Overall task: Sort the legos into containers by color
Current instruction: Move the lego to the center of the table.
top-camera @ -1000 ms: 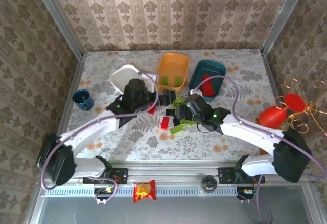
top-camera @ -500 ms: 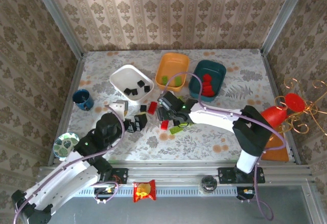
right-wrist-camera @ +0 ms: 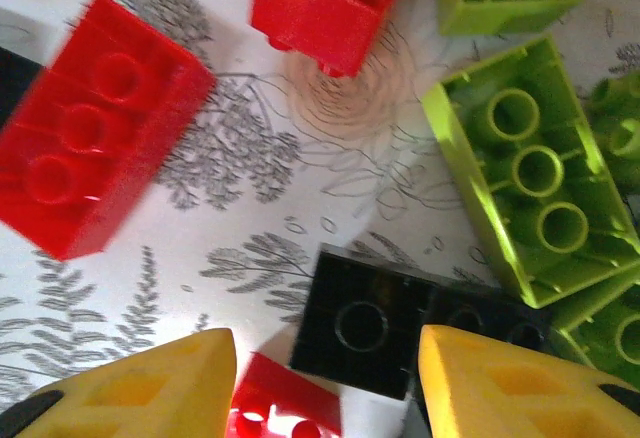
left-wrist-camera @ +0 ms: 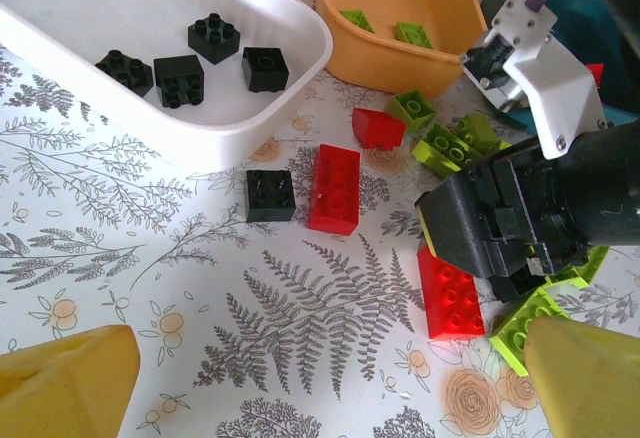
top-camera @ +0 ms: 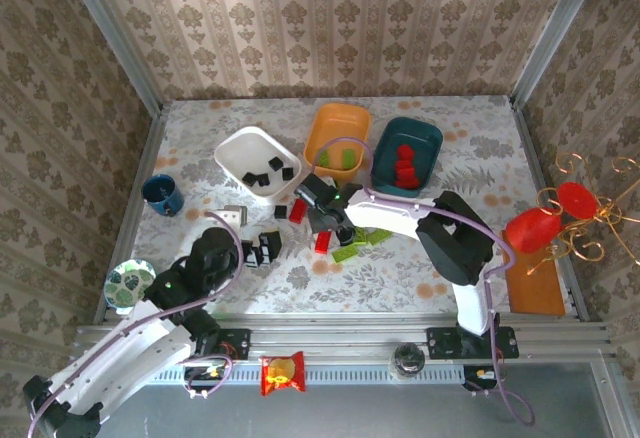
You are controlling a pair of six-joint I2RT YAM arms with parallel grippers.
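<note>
- Pincers first: my right gripper (right-wrist-camera: pixel 325 363) is down in the loose pile, fingers spread, with a black brick (right-wrist-camera: pixel 365 333) in the gap.
- The view is tight there, so I can't tell if either pad touches that brick.
- Just beside it are a red brick (right-wrist-camera: pixel 95 178) and a long lime brick (right-wrist-camera: pixel 530 173) lying underside up.
- My left gripper (left-wrist-camera: pixel 330 368) is wide open with nothing in it, over bare table (top-camera: pixel 400 278) near and left of the pile.
- The white tray (top-camera: pixel 235 148) is the leftmost of the three and holds four black squares (left-wrist-camera: pixel 180 80).
- The orange tray (top-camera: pixel 338 123) is in the middle, with lime pieces (top-camera: pixel 342 158) at its near end.
- The teal tray (top-camera: pixel 425 136) is on the right, with red pieces (top-camera: pixel 403 163) inside.
- Unsorted on the table, just near the trays: a loose black square (left-wrist-camera: pixel 269 195) beside a long red brick (left-wrist-camera: pixel 335 188), and a lime cluster (left-wrist-camera: pixel 450 143) by the orange tray.
- Another long red one (left-wrist-camera: pixel 450 293) lies right against my right gripper's body.
</note>
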